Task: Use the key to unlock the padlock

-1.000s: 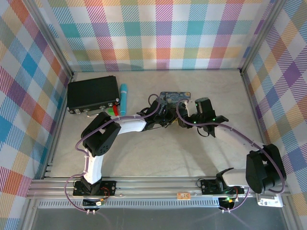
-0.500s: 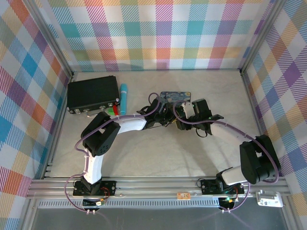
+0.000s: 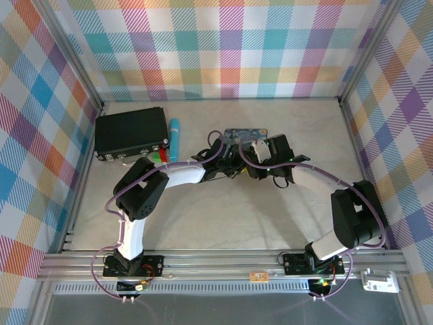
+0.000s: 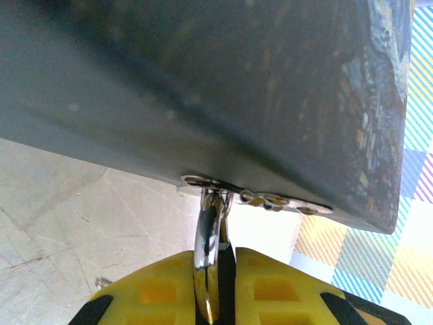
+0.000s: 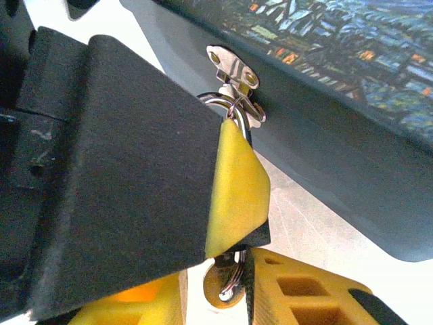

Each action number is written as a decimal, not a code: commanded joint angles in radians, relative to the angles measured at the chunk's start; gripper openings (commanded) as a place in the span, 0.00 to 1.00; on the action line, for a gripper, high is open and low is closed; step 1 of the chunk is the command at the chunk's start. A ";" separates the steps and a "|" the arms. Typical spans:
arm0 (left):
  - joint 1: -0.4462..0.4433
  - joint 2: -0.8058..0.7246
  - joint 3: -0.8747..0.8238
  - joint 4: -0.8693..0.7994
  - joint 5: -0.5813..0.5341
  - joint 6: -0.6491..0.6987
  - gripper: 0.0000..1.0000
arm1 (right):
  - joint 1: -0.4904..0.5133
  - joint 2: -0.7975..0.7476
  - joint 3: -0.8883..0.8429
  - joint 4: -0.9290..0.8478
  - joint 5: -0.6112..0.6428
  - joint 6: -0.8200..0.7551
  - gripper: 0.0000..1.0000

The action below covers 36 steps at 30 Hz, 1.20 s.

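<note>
Yellow pads (image 4: 162,288) of left tool (image 4: 218,284) pinch padlock (image 4: 208,250) hanging from box (image 4: 203,81) hasp (image 4: 264,200), likely steadying it; right tool (image 5: 216,298) flanks key (image 5: 226,288), grip indeterminate.

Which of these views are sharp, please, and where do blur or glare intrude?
Top external view: evenly lit and sharp, though parts at the painted box are too small to read. Left wrist view: the box's near grey side is soft, and glare streaks the padlock pinched in the left end effector. Right wrist view: the hasp is crisp; the pale table beyond looks nearly washed out.
</note>
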 commanded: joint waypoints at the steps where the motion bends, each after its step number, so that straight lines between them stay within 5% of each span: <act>1: -0.002 -0.089 -0.010 0.038 0.051 -0.024 0.00 | 0.006 0.010 0.024 -0.002 -0.018 -0.021 0.29; 12: 0.005 -0.110 0.003 0.033 0.068 -0.023 0.00 | 0.008 0.006 0.022 -0.022 -0.037 -0.021 0.33; 24: 0.006 -0.137 -0.027 0.044 0.079 -0.017 0.00 | 0.003 0.040 0.080 -0.049 -0.047 0.024 0.09; 36: 0.009 -0.138 -0.170 0.122 0.079 0.202 0.00 | -0.106 0.086 0.141 -0.075 -0.368 0.192 0.00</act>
